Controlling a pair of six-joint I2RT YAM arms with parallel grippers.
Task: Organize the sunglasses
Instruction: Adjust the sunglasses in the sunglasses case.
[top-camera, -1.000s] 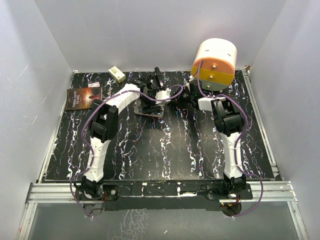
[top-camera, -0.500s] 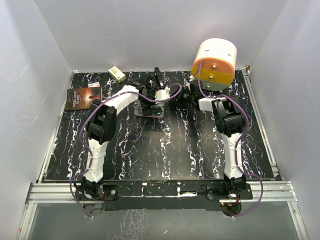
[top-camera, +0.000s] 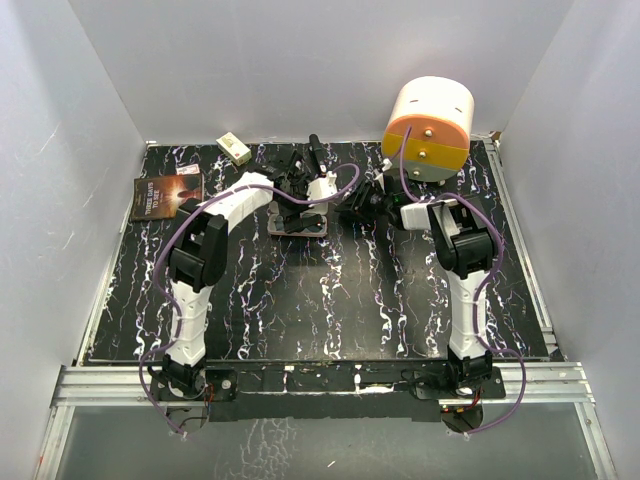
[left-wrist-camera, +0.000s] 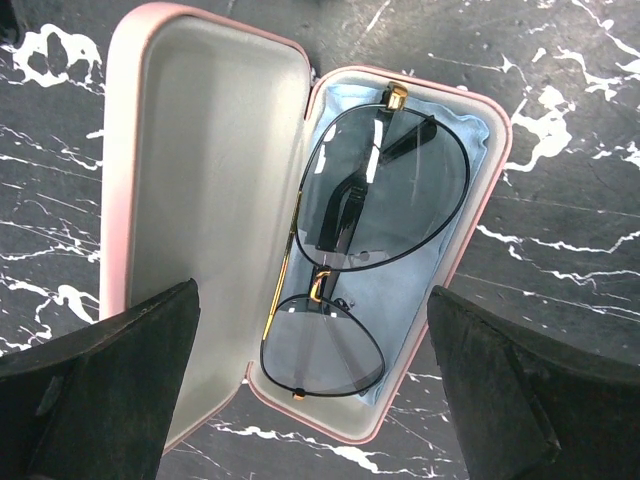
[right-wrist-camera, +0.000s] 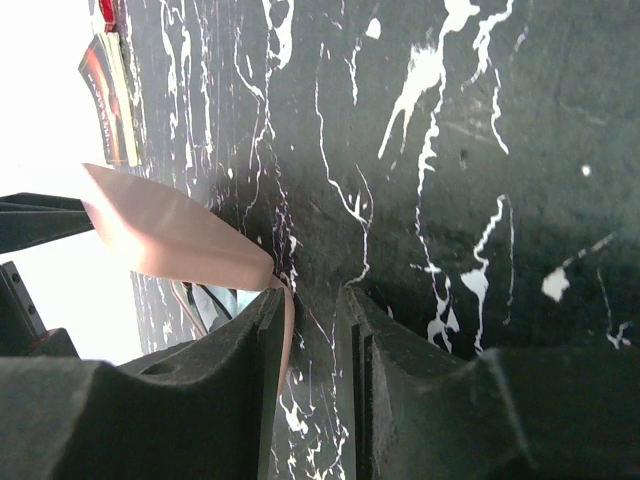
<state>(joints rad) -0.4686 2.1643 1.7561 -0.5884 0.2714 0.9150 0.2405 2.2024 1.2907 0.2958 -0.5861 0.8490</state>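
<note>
The left pincer (left-wrist-camera: 312, 295) is hovering directly above the open pink case (left-wrist-camera: 200, 180), its jaws standing wide apart. The sunglasses (left-wrist-camera: 370, 210) are lying folded inside the case, on the blue cloth (left-wrist-camera: 405, 300). The right pincer (right-wrist-camera: 312, 300) is sitting at the case's right edge, jaws slightly apart, with the rim near one finger
</note>
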